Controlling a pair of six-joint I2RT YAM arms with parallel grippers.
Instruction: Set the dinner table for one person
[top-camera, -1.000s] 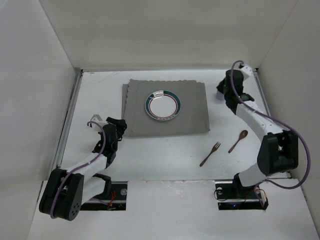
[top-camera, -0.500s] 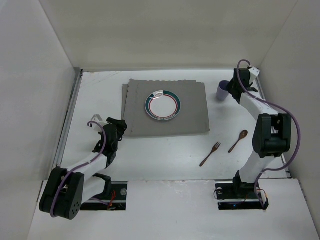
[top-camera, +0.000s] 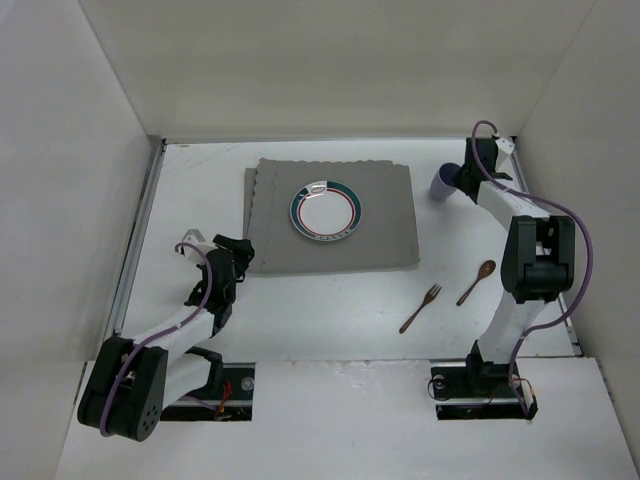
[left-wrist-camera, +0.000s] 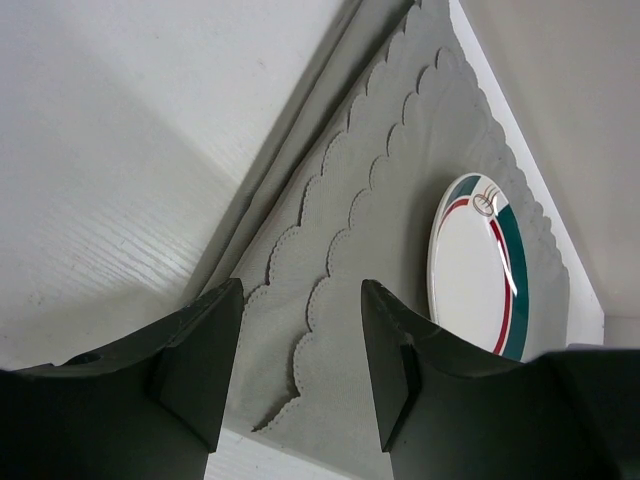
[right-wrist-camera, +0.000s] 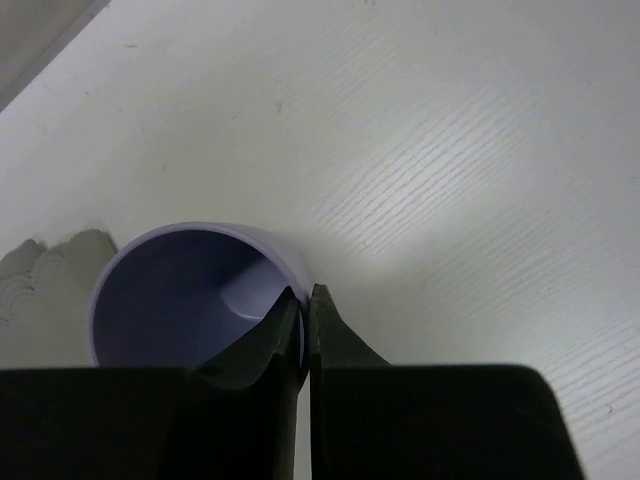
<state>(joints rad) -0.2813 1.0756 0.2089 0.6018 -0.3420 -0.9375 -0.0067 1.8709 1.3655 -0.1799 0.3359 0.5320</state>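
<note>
A purple cup (top-camera: 440, 184) stands upright on the white dinner table (top-camera: 330, 310) at the far right, just off the grey mat's (top-camera: 385, 225) corner. My right gripper (top-camera: 457, 181) is shut on the cup's rim (right-wrist-camera: 290, 268), one finger inside the wall and one outside. A white plate (top-camera: 326, 212) with a green and red border lies on the mat. My left gripper (top-camera: 238, 252) hovers open over the mat's near left corner (left-wrist-camera: 300, 330), holding nothing. A brown fork (top-camera: 421, 308) and a brown spoon (top-camera: 477, 281) lie on the table at the near right.
Metal rails run along the table's left (top-camera: 140, 230) and right (top-camera: 525, 190) edges. White walls enclose the table on three sides. The right arm's links (top-camera: 540, 255) stand above the spoon's right side.
The right wrist moved from over the cup to its right side. Its jaws opened, then closed on the cup's rim. The left arm has not moved.
</note>
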